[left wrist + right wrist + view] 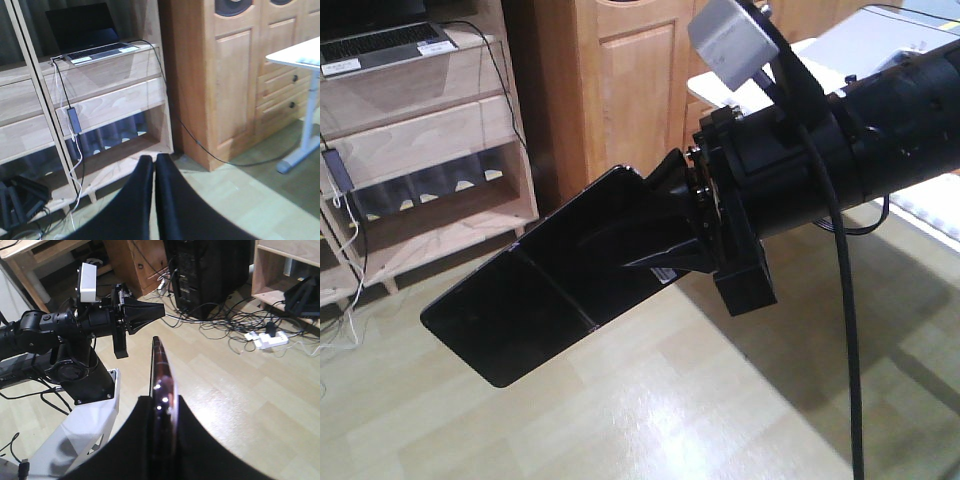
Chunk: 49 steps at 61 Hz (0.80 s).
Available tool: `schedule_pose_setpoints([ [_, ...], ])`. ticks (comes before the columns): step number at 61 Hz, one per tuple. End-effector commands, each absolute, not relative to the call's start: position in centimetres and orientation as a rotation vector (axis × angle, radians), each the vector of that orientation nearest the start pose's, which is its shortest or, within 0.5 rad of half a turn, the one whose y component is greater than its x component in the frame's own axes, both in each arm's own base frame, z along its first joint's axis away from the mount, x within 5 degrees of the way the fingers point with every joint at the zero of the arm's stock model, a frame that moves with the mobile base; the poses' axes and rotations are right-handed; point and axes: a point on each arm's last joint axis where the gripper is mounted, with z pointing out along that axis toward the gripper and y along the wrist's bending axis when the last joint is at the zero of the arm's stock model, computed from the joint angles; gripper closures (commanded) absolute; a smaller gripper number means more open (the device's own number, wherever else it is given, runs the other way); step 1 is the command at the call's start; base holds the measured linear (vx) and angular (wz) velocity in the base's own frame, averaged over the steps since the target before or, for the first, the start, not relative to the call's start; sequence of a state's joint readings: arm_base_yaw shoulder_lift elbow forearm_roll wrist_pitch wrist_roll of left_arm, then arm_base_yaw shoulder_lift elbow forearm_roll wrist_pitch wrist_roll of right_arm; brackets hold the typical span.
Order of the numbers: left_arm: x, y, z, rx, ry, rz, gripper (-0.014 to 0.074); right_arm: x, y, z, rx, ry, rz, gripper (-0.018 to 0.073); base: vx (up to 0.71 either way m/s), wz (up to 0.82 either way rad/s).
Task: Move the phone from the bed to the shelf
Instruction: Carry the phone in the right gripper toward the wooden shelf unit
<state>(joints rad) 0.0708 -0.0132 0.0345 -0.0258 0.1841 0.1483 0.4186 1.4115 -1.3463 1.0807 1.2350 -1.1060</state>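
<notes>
The phone [525,300], a glossy black slab with a centre crease, hangs in the air above the pale floor. My right gripper [670,235] is shut on its near end. In the right wrist view the phone [160,362] shows edge-on, its pinkish rim pinched between the two dark fingers of the right gripper [162,400]. My left gripper [154,160] is shut with nothing in it and faces the pale-wood shelf [117,97]. It also shows as the left gripper [161,311] beside the phone. The shelf [430,130] stands at the left, beyond the phone. The bed is out of view.
A grey laptop [380,45] [95,50] lies on a shelf board, with cables and an adapter [74,120] hanging down. A wooden wardrobe [630,90] [235,75] stands beside the shelf. A white desk [295,52] is at the right. Cables and a power strip [267,340] litter the floor.
</notes>
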Motion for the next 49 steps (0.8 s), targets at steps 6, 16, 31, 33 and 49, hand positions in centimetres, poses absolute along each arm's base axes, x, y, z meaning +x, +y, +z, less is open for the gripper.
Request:
schedule_pose_setpoints([
  [6,5.49,0.34,20.02,0.034,1.584,0.135,0.0595,20.49,17.86,41.89,-1.378,1.648,1.211,0.0562,0.45,0.14],
  [16,5.49,0.34,20.02,0.034,1.584,0.135,0.0595,20.49,17.86,41.89,-1.378,1.648,1.211,0.0562,0.45,0.20],
  [31,5.49,0.34,20.02,0.034,1.584,0.135,0.0595,20.49,17.85,41.88,-1.379,1.648,1.210,0.0562,0.44,0.25],
  [33,5.49,0.34,20.02,0.034,1.584,0.135,0.0595,20.49,17.85,41.88,-1.379,1.648,1.210,0.0562,0.44,0.23],
  [49,5.49,0.34,20.02,0.034,1.584,0.135,0.0595,20.48,17.86,41.89,-1.378,1.648,1.211,0.0562,0.45,0.20],
])
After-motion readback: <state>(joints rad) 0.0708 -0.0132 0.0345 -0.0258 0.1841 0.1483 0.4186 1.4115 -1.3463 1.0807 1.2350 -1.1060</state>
